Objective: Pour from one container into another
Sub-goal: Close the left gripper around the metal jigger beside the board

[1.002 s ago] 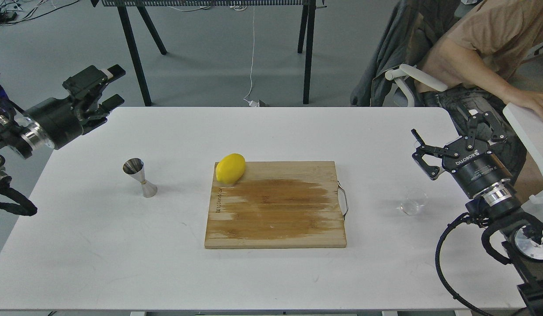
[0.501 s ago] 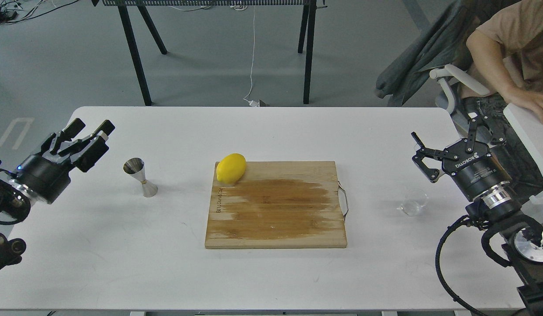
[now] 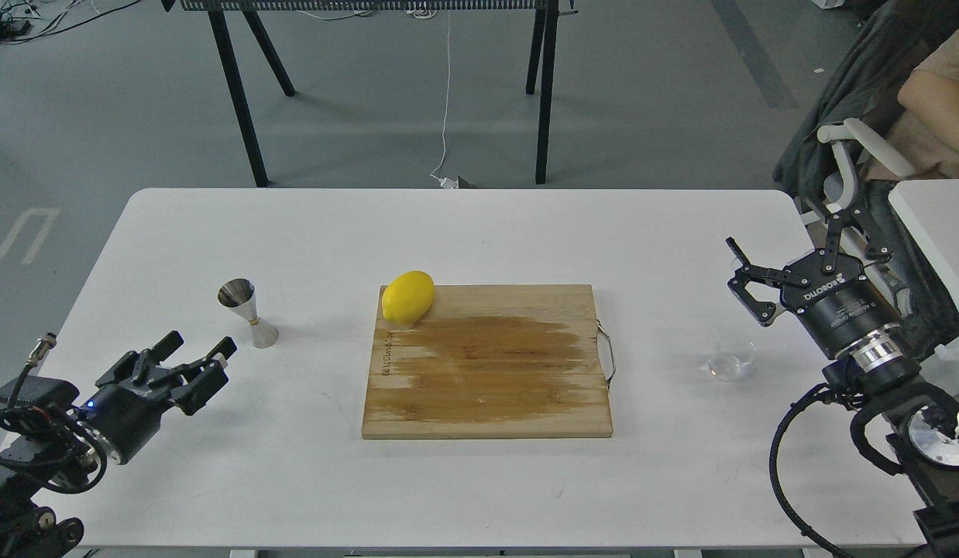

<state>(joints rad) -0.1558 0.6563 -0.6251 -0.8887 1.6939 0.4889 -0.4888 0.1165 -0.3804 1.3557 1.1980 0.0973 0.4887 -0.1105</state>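
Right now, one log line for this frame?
phase: pre-grasp | left gripper: open, empty | right gripper: open, empty | cup: on table | jigger: upright, untouched

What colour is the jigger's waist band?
Brass-gold on the silver jigger; visible in the head view.

- "ROBOTIQ" was printed in white on the black body of the right end effector (image 3: 805, 248).
- Dark lettering ran along the left edge of the cutting board (image 3: 487, 364), too small to read.
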